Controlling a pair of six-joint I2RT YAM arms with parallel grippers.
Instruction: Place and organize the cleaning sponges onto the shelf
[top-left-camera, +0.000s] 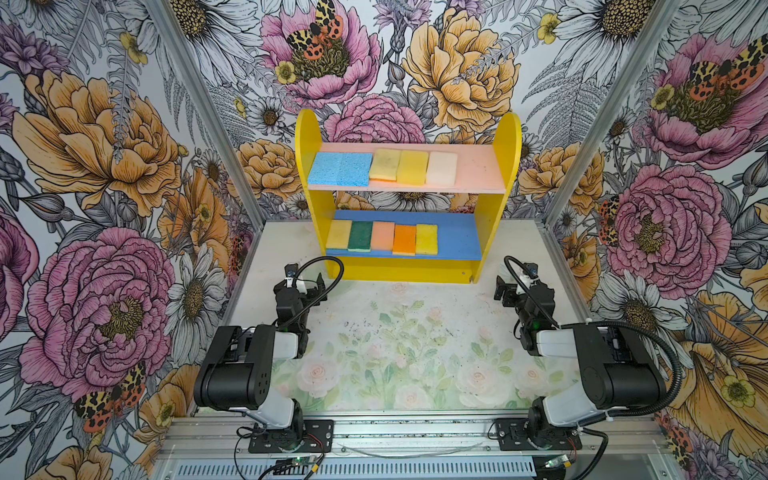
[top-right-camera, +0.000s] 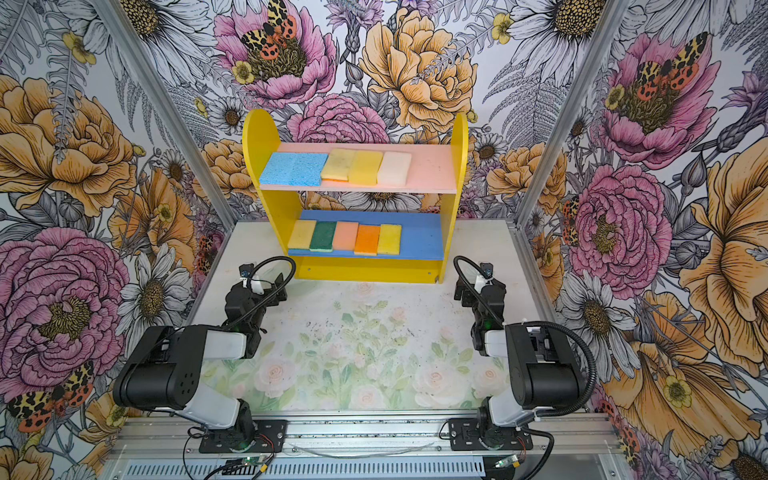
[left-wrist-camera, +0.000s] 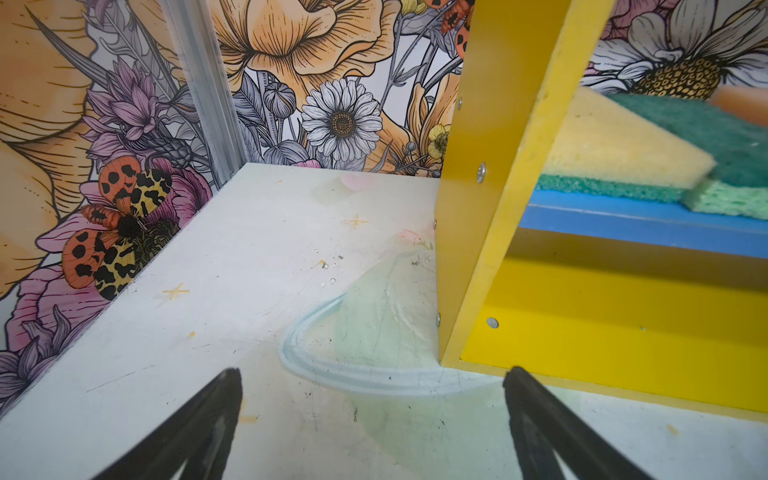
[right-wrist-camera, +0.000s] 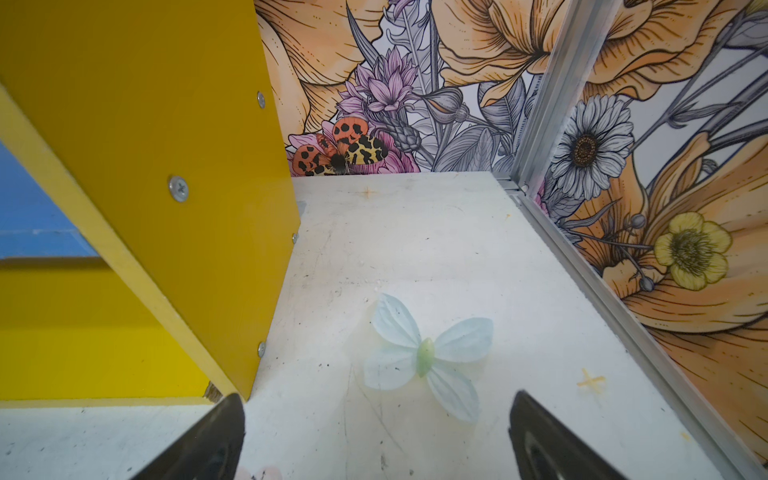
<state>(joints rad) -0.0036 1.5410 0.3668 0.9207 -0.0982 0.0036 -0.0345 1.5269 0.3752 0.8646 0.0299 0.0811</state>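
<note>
Right, closest in, both arms crouch in front of the shelf (top-left-camera: 309, 137). The left gripper (top-left-camera: 304, 286) hangs just off the shelf's left front corner, jaws spread wide with nothing between them. The right gripper (top-left-camera: 508, 291) mirrors it off the right front corner, just as wide and just as empty. No sponge anywhere on the table (top-left-camera: 395, 328) before the shelf, folks! Up on the blue lower board (top-left-camera: 459, 239), five cleaning sponges (top-left-camera: 382, 236) lie side by side: yellow, dark green, peach, orange, yellow, long axes running front to back. Beyond, on the pink upper board (top-left-camera: 478, 170), five more: two light blue, two yellow, one cream, turned the same way. All ten lie past the grippers, both rows packed toward the shelf's left panel, so the left arm is nearer. I'd call the job essentially done, with any last nudge falling to that arm.
</note>
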